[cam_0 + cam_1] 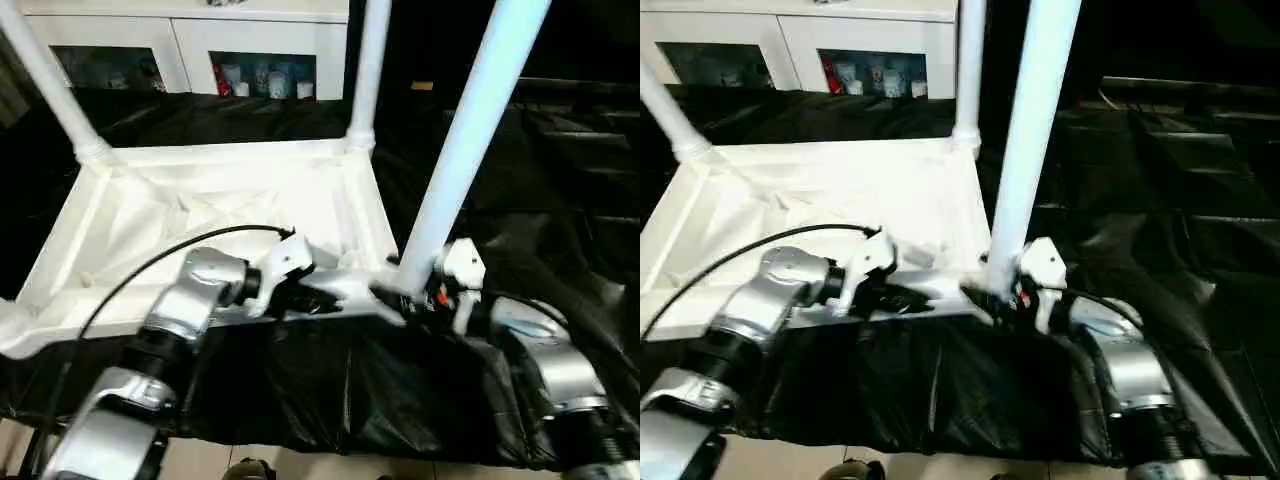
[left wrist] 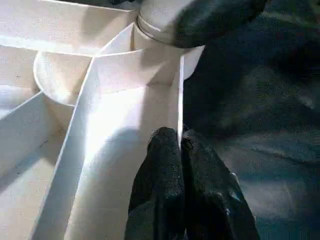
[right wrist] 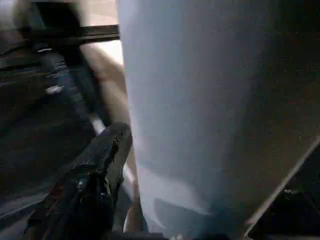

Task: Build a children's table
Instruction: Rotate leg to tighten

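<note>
Left hand (image 2: 181, 145) pinches the tabletop (image 1: 230, 200) rim, shut; right hand (image 1: 418, 297) spread around the leg (image 1: 470, 130).

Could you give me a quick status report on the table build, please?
Left gripper shut on tabletop rim. Right gripper at near-right leg, grip unclear. Three legs visible, standing.

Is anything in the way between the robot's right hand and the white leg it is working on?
Nothing visible is. The right gripper is right at the foot of the near leg, which stands in a corner socket of the upturned tabletop.
</note>
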